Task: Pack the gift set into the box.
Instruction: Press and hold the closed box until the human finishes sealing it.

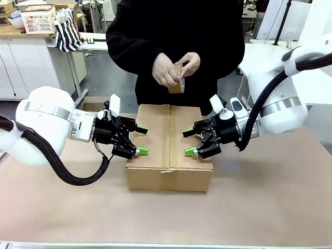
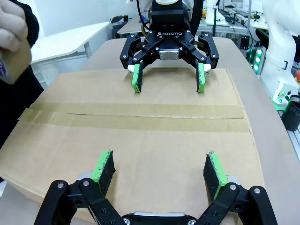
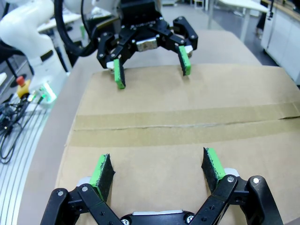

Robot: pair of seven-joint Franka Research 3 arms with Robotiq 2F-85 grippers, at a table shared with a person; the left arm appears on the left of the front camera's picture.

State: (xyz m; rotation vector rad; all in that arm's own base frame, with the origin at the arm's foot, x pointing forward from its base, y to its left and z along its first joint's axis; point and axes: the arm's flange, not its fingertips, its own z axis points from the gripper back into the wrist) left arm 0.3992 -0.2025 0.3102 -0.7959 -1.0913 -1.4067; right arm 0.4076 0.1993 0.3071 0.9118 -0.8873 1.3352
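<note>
On the table (image 1: 270, 207) stands one box (image 1: 169, 155), a plain brown corrugated carton with its top flaps shut and a single tape strip (image 1: 166, 137) running along the middle seam. Two tools face each other over its lid: the left tool (image 1: 140, 140) at one side edge, the right tool (image 1: 189, 142) at the other, both with green pads spread wide and holding nothing. Behind the box, a person's two hands (image 1: 175, 70) grip one roll of brown tape (image 1: 178, 83).
</note>
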